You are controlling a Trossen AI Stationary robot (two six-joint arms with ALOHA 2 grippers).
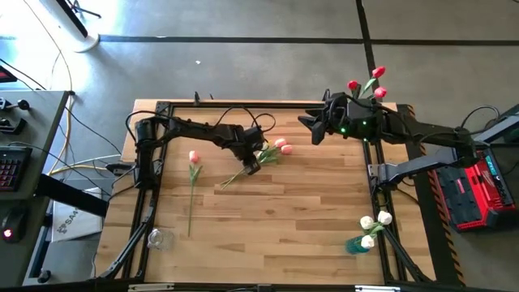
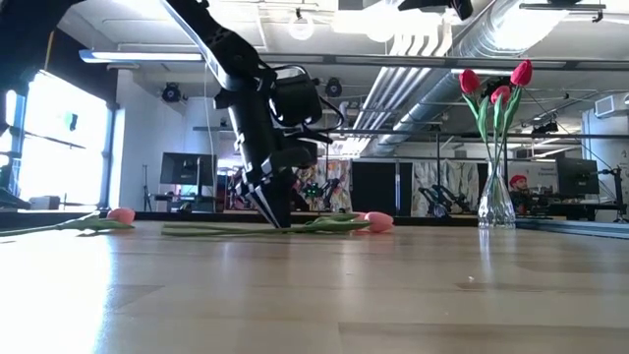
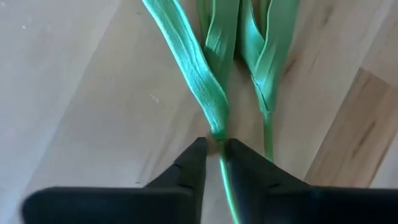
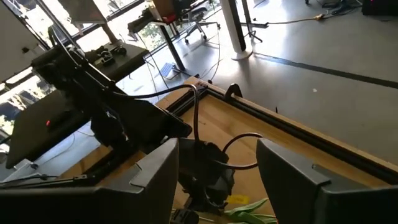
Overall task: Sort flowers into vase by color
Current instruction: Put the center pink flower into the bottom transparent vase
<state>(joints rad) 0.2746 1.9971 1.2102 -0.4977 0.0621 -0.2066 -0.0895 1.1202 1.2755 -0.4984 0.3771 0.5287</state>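
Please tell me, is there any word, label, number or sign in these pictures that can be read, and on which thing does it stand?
None can be read with certainty.
White box on the floor left of the table: dark print, too small to read.
Red case right of the table: pale markings, too blurred to read.
Yellow tag on the left arm: no legible text.
Screens in the room behind: nothing legible.

My workplace a robotics lab, exposed ceiling ducts (image 2: pixel 462 49), concrete floor (image 1: pixel 243 73), monitors (image 2: pixel 575 177), my wooden counter (image 1: pixel 284 211) framed in metal.
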